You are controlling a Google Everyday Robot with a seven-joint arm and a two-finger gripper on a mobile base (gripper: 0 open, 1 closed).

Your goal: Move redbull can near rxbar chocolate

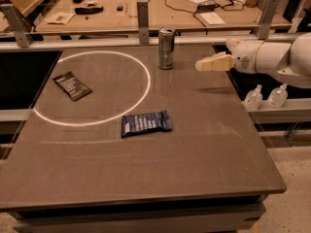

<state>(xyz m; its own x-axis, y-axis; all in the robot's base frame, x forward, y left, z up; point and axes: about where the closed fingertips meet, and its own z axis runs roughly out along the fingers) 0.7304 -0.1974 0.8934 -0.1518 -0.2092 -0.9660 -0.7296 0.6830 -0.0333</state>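
Note:
The redbull can (166,48) stands upright near the far edge of the table, just right of a white circle marked on the top. The rxbar chocolate (72,85), a flat black wrapper with white text, lies inside the circle at the left. My gripper (200,65) reaches in from the right above the table, its tip a short way right of the can and apart from it. It holds nothing.
A blue wrapper (146,123) lies near the middle of the table (146,178). A metal rail with upright posts (142,14) runs along the far edge. Two small bottles (265,97) stand on a shelf to the right. A cluttered bench stands behind.

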